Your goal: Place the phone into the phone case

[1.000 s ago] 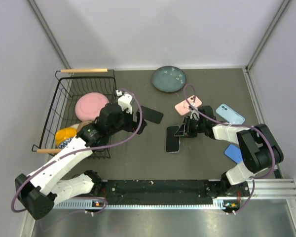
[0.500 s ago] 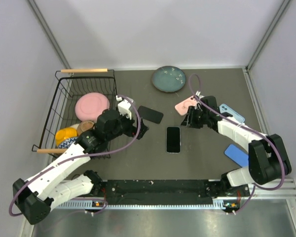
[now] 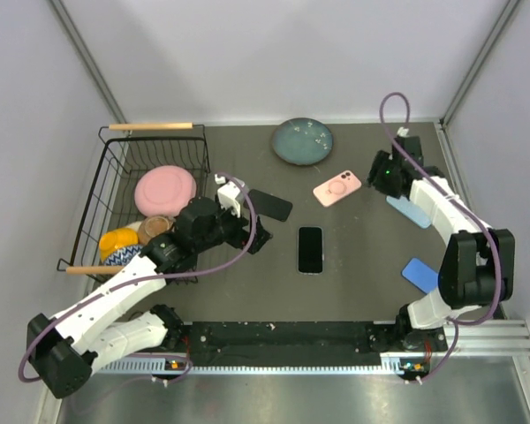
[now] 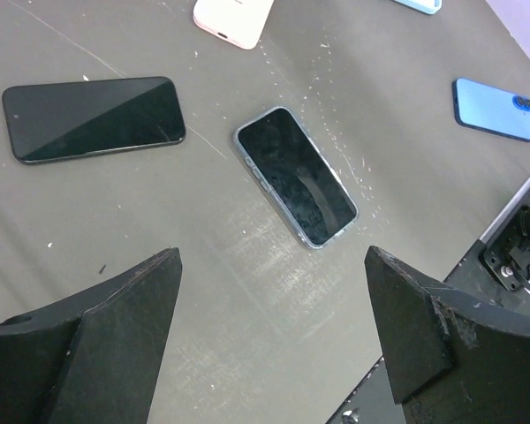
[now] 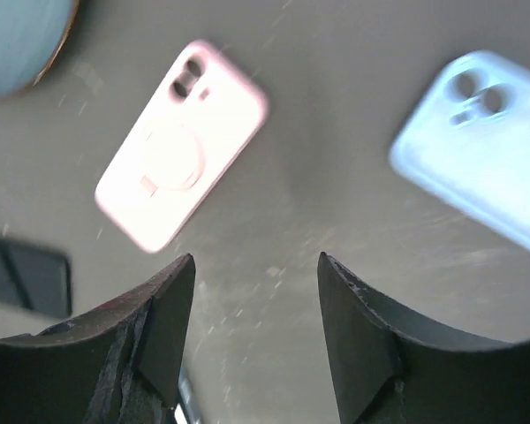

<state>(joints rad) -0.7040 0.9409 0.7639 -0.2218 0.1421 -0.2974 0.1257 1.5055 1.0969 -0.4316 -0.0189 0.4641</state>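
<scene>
On the table [image 3: 362, 265], the right arm is hiding part of the pale blue case [image 3: 405, 209]. The right wrist view is blurry, and its edge is cutting off the black phone [image 5: 22, 274]. The left gripper [image 4: 269, 265] is hanging wide apart, holding nothing. The right gripper [image 5: 254, 274] is standing apart too, empty, near the pink case [image 5: 181, 141]. The phone [image 3: 310, 249] is lying flat mid-table, screen up, long side running from near edge to far; its top end is hard to tell.

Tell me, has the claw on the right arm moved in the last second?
Yes. The right gripper has swung away from the black phone, going right and toward the back, past the pink case.
</scene>
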